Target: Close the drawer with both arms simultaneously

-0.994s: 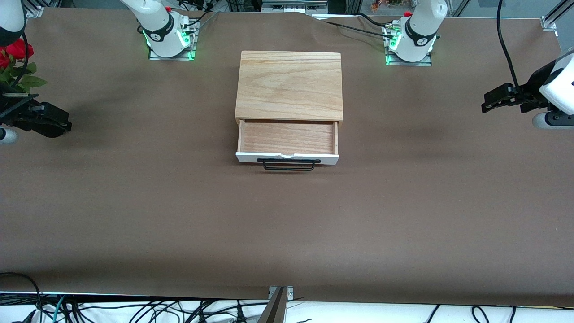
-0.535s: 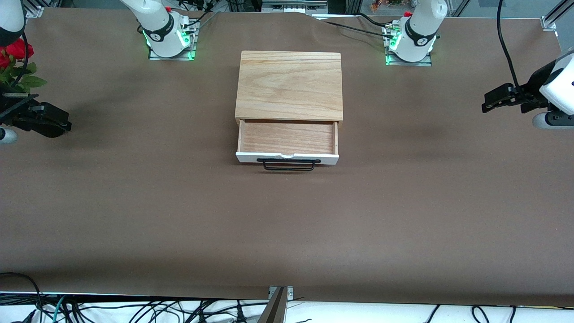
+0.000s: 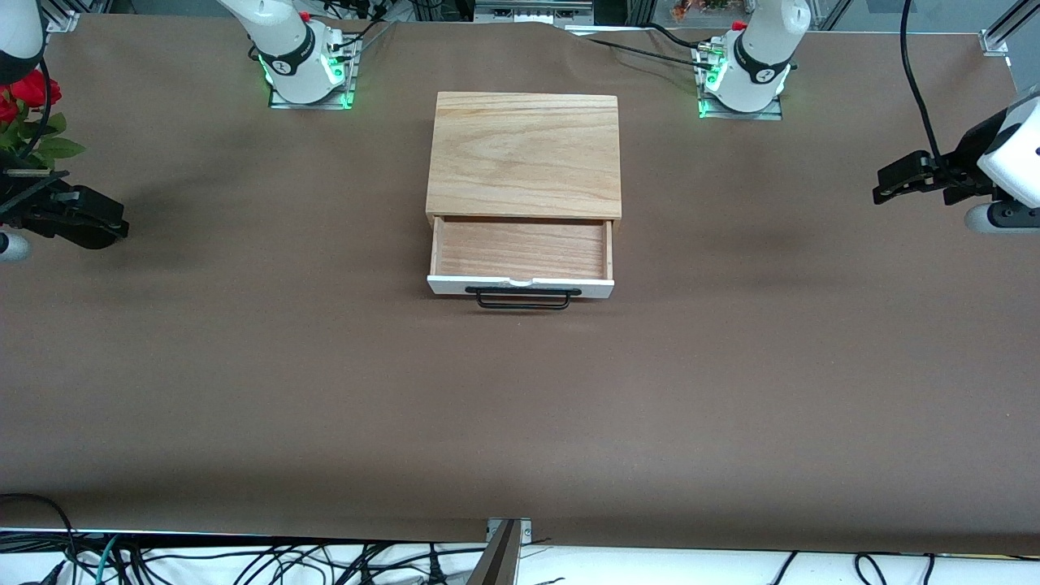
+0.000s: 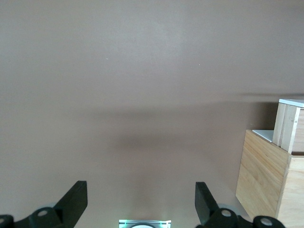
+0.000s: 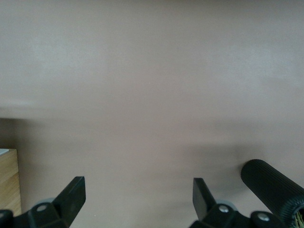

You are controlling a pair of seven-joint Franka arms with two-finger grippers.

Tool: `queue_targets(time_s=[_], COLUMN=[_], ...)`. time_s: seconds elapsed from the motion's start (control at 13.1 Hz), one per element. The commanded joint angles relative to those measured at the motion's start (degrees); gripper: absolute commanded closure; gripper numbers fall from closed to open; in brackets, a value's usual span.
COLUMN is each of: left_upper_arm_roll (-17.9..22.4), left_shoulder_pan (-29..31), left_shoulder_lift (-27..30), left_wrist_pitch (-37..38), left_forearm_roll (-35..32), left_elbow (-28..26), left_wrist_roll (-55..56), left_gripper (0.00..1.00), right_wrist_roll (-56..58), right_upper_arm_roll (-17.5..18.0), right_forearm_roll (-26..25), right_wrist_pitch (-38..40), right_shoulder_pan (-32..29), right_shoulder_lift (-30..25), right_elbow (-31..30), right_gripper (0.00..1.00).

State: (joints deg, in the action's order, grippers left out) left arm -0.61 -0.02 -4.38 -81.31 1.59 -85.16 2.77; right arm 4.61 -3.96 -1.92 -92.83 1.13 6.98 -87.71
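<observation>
The light oak box [image 3: 524,154] stands mid-table between the arm bases. Its drawer [image 3: 521,250] is pulled out toward the front camera, showing reddish-brown wood inside, with a white front panel [image 3: 520,285] and a black wire handle [image 3: 522,297]. My left gripper [image 3: 894,180] hangs open over the table at the left arm's end, well away from the box; the left wrist view [image 4: 141,202] shows the box's side [image 4: 268,178]. My right gripper [image 3: 97,223] hangs open over the right arm's end, with nothing in it in its wrist view [image 5: 137,199].
Red flowers [image 3: 28,97] with green leaves stand at the table's edge at the right arm's end. A black ribbed cylinder [image 5: 273,187] shows in the right wrist view. Cables lie along the table's near edge [image 3: 244,561]. The arm bases [image 3: 305,61] glow green.
The right gripper has not moved. The left arm, box and drawer have not moved.
</observation>
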Motion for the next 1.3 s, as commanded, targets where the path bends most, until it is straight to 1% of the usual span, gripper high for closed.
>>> queue_targets(time_s=[0.0, 0.23, 0.38, 0.61, 0.69, 0.76, 0.92, 1.07, 1.22], left_upper_arm_roll=[-0.18, -0.18, -0.26, -0.79, -1.23, -2.19, -2.29, -2.20, -2.29], left_shoulder_pan=[0.19, 0.02, -0.07, -0.95, -1.04, -1.21, -0.25, -0.25, -0.95], left_shoulder_lift=[-0.27, -0.71, -1.41, -3.08, -4.04, -4.75, -4.84, -4.93, -6.94], left_wrist_pitch=[1.24, 0.63, -1.04, -3.41, -4.11, -4.99, -6.93, -6.93, -7.02], left_forearm_roll=[-1.77, -1.50, -1.50, -1.42, -1.42, -1.42, -0.63, 2.35, 4.37], left_elbow=[1.40, 1.49, 1.49, 1.49, 1.49, 1.49, 1.40, 1.41, 1.49], left_wrist_roll=[-1.62, -1.62, -1.62, -1.54, -1.45, -0.75, -1.70, -1.63, -1.62], left_gripper=[0.00, 0.00, 0.00, 0.00, 0.00, 0.00, 0.00, 0.00, 0.00], right_wrist_roll=[-0.04, -0.31, -0.57, -0.75, -0.75, -0.75, -0.75, -0.75, -0.83], right_upper_arm_roll=[0.00, 0.00, 0.18, 1.32, 1.67, 1.67, 1.67, 1.67, 1.67], right_forearm_roll=[0.60, 0.87, 0.95, 2.09, 3.58, 6.20, 11.04, 12.46, 12.82], right_wrist_pitch=[0.81, 1.07, 1.07, 0.46, 0.19, -0.59, -2.35, -4.72, -7.70], right_shoulder_pan=[-0.25, -0.43, 0.01, 1.85, 2.12, 2.47, 3.52, 5.45, 8.26], right_shoulder_lift=[0.85, 1.28, 2.16, 4.62, 6.19, 7.69, 10.15, 11.82, 13.76], right_elbow=[1.48, 1.22, 1.22, 1.13, 1.22, 1.22, 1.31, 1.31, 1.31], right_gripper=[0.00, 0.00, 0.00, 0.00, 0.00, 0.00, 0.00, 0.00, 0.00])
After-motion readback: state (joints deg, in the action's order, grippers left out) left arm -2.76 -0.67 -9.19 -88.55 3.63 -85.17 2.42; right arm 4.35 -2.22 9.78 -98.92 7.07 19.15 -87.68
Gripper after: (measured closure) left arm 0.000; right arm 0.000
